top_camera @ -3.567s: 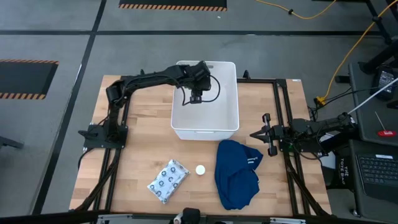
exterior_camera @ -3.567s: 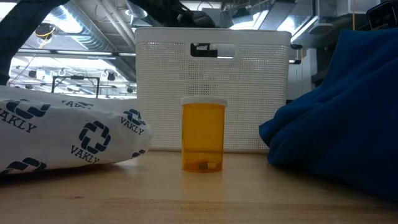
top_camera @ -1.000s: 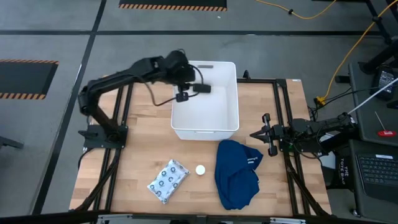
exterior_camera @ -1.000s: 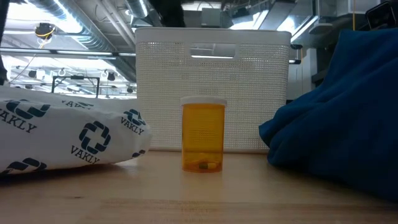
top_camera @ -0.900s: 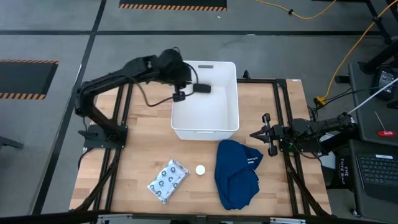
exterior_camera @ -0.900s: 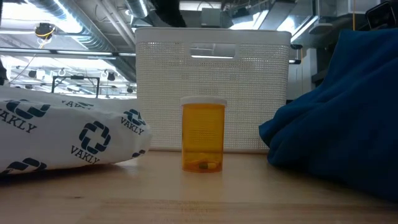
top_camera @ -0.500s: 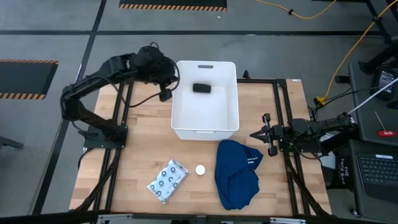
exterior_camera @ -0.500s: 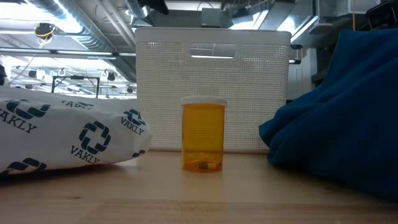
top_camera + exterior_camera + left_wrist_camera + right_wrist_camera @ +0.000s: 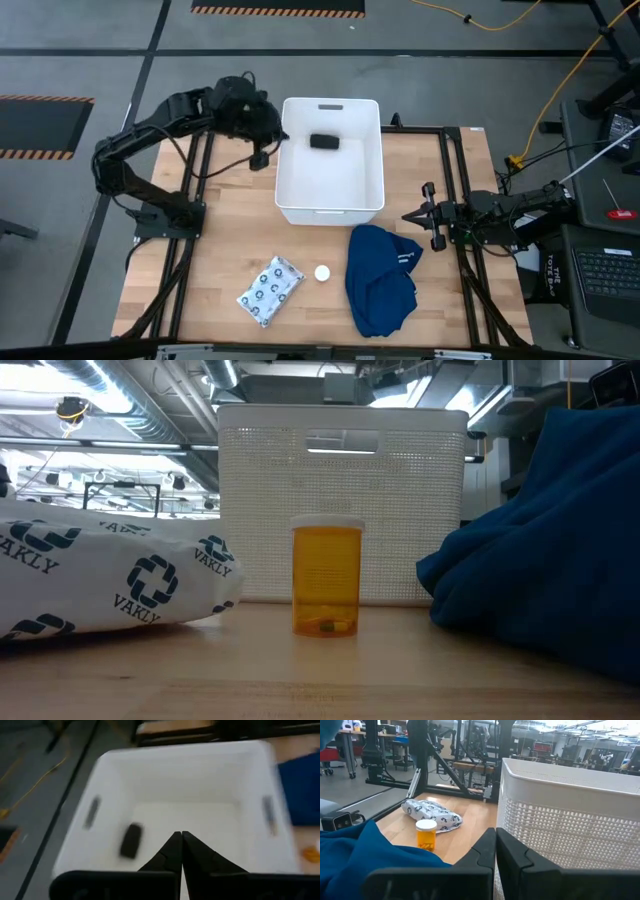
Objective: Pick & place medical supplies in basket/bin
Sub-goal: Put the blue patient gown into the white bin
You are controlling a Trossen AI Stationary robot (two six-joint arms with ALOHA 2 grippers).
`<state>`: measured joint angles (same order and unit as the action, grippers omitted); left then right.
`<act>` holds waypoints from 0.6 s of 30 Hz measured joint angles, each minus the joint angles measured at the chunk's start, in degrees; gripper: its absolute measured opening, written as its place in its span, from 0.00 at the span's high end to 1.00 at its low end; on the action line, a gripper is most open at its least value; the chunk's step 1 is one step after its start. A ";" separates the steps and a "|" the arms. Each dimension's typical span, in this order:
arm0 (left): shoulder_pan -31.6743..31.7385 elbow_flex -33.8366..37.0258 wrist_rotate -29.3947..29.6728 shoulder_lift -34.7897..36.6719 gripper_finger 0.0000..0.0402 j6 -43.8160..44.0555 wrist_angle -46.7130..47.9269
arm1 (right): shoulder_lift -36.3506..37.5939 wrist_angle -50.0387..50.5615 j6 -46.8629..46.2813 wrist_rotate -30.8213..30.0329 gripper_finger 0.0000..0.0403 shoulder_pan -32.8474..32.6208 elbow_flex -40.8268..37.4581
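Observation:
The white bin (image 9: 331,160) stands at the table's far middle, and the small black block (image 9: 323,142) (image 9: 131,840) lies on its floor near the far wall. My left gripper (image 9: 262,156) (image 9: 180,836) is shut and empty, raised just off the bin's left wall. The white packet with blue rings (image 9: 270,291) (image 9: 110,580), the amber bottle with a white cap (image 9: 322,272) (image 9: 327,577) standing upright, and the dark blue garment (image 9: 382,279) (image 9: 545,550) lie on the near half of the table. My right gripper (image 9: 408,215) (image 9: 495,836) waits shut at the table's right.
Black frame rails (image 9: 442,129) run along the table's left, right and far sides. Bare wood (image 9: 230,230) lies between the bin and the packet and bottle. Beyond the table are grey floor with a yellow cable (image 9: 560,80) and a desk with a keyboard (image 9: 608,270).
My left gripper has let go of the black block, which now lies on the bin's floor. It has drawn back out of the bin toward the table's left edge, rising a lot, and its fingers have shut.

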<state>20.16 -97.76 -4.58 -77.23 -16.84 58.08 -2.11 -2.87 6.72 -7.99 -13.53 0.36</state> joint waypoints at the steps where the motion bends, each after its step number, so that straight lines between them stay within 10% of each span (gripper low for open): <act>1: -0.86 0.00 -0.20 0.00 0.99 -0.22 -0.45 | 0.00 -0.01 0.00 0.00 0.96 0.01 0.00; 18: -14.70 37.74 7.38 19.29 1.00 7.82 -32.32 | -0.04 -0.02 -3.82 -0.36 0.97 -0.02 0.00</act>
<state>5.47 -60.02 2.79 -57.94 -9.02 25.77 -2.15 -2.90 2.90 -8.35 -13.54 0.36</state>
